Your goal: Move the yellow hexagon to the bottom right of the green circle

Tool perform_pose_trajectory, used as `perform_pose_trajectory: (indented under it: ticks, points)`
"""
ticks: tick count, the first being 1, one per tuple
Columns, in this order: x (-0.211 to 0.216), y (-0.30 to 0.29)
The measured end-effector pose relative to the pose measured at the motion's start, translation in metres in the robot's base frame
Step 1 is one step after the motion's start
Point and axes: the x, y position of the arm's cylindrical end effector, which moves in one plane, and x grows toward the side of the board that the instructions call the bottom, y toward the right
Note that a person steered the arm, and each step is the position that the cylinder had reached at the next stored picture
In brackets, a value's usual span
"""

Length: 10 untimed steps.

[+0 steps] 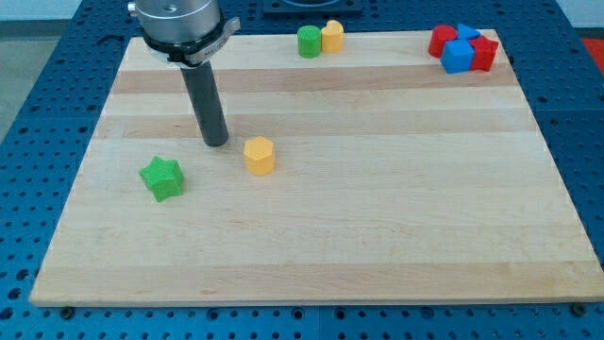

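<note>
My tip (216, 142) rests on the wooden tabletop (377, 217) in the view's upper left part, at the bottom of a straight dark rod hanging from a grey round mount near the view's top. This end effector is just a rod: it has nothing that opens or closes, and it holds nothing. The yellow hexagon (259, 155) lies just to the view's right of my tip and slightly lower, close beside it but with a narrow strip of bare wood between them, so they are not touching. The green circle (309, 42) stands well away at the tabletop's top edge, up and to the right of the hexagon, and a second yellow block (332, 36) sits touching its right side. A green star (162, 178) lies to the view's lower left of my tip, apart from it. In the top right corner a tight cluster of red blocks (484, 52) and blue blocks (458, 57) sits pressed together, far from everything else.
</note>
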Motion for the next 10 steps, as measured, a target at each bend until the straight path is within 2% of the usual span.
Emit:
perform_pose_trajectory:
  ticks: [1, 2, 3, 5, 6, 8, 9, 10]
  points:
    - [0.037, -0.034]
    - [0.065, -0.033]
    - [0.065, 0.01]
    - [-0.002, 0.085]
    - [-0.01, 0.102]
    - [0.043, 0.105]
    - [0.011, 0.142]
    - [-0.044, 0.147]
